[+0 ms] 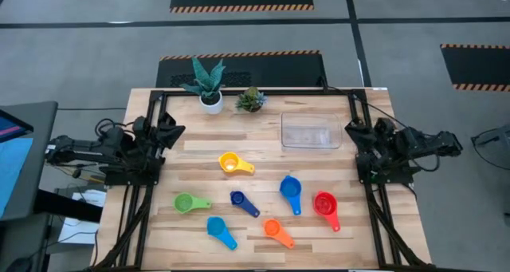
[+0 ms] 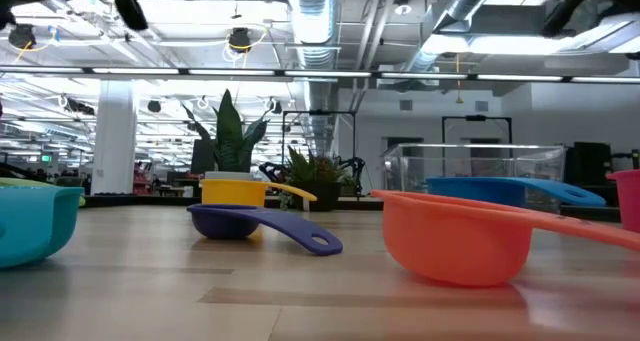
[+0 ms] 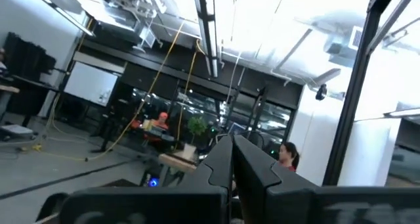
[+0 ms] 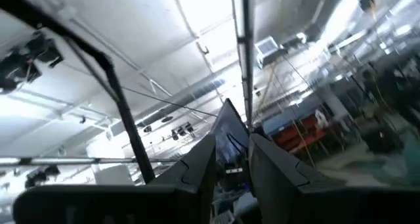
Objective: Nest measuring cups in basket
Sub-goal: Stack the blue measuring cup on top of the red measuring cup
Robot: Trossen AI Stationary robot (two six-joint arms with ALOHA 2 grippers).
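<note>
A: Cups first: seven of them lie loose on the worktop (image 1: 159, 248), none stacked; the yellow cup (image 1: 229, 163) sits nearest the plants, the green cup (image 1: 186, 203) toward the left arm's side; the dark blue cup (image 1: 238, 199) lies between green and the mid-blue cup (image 1: 290, 190).

B: And the rest?

A: The red cup (image 1: 324, 203) is nearest the right arm's side; the light blue cup (image 1: 216, 226) and the orange cup (image 1: 272, 227) lie along the near edge, apart from each other; from table height the orange one looms closest, with the dark blue and yellow ones behind it.

B: Where is the basket?

A: The basket (image 1: 309, 132) stands at the back right of the worktop, clear-walled, with no cup inside it; just to its left are a small bushy plant (image 1: 251, 100) and a white pot (image 1: 210, 103) with a spiky plant.

B: The tools?

A: The left tool (image 3: 231, 161) is moving at the left edge, fingers pressed together, holding nothing; the right tool (image 4: 233, 152) is moving at the right edge near the basket, its fingers slightly apart with nothing between them; both wrist cameras look up at the ceiling.
</note>
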